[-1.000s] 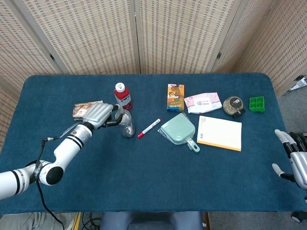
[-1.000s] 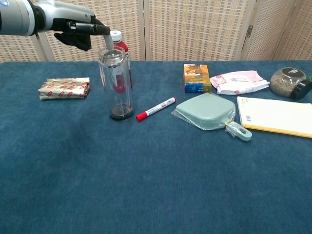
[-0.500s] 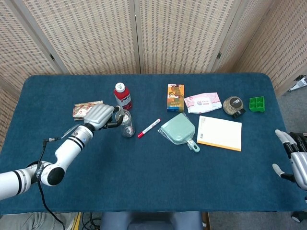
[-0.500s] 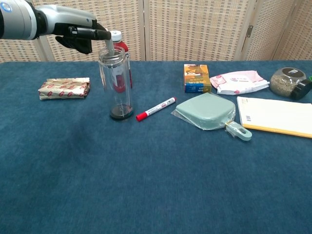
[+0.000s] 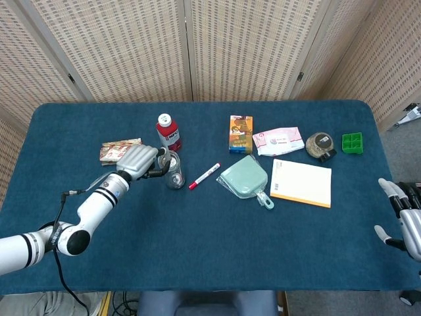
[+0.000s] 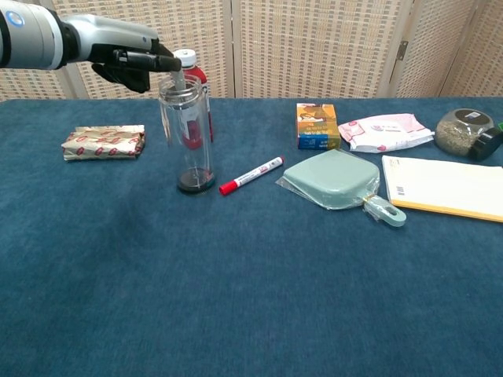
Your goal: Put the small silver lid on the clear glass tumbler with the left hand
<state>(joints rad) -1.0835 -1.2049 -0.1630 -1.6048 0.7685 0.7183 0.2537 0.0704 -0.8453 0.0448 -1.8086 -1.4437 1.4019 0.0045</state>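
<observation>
The clear glass tumbler (image 6: 186, 133) stands upright left of centre, with a dark base; in the head view the tumbler (image 5: 175, 174) shows from above. My left hand (image 6: 124, 57) is level with its rim on the left side and pinches the small silver lid (image 6: 178, 78) by its fingertips. The lid is tilted on edge, its lower part at the tumbler's mouth. From above, the left hand (image 5: 138, 160) lies just left of the tumbler. My right hand (image 5: 402, 219) rests at the table's right edge, fingers apart, holding nothing.
A white-capped red bottle (image 6: 193, 78) stands right behind the tumbler. A foil-wrapped packet (image 6: 104, 142) lies to the left, a red marker (image 6: 251, 174) just to the right. Farther right are a green case (image 6: 334, 181), an orange box (image 6: 318, 126), a pink pouch (image 6: 384, 129), a notepad (image 6: 444, 187) and a jar (image 6: 462, 131).
My left hand has dropped a little and brought the lid down to the tumbler's rim. The right hand has stayed put.
</observation>
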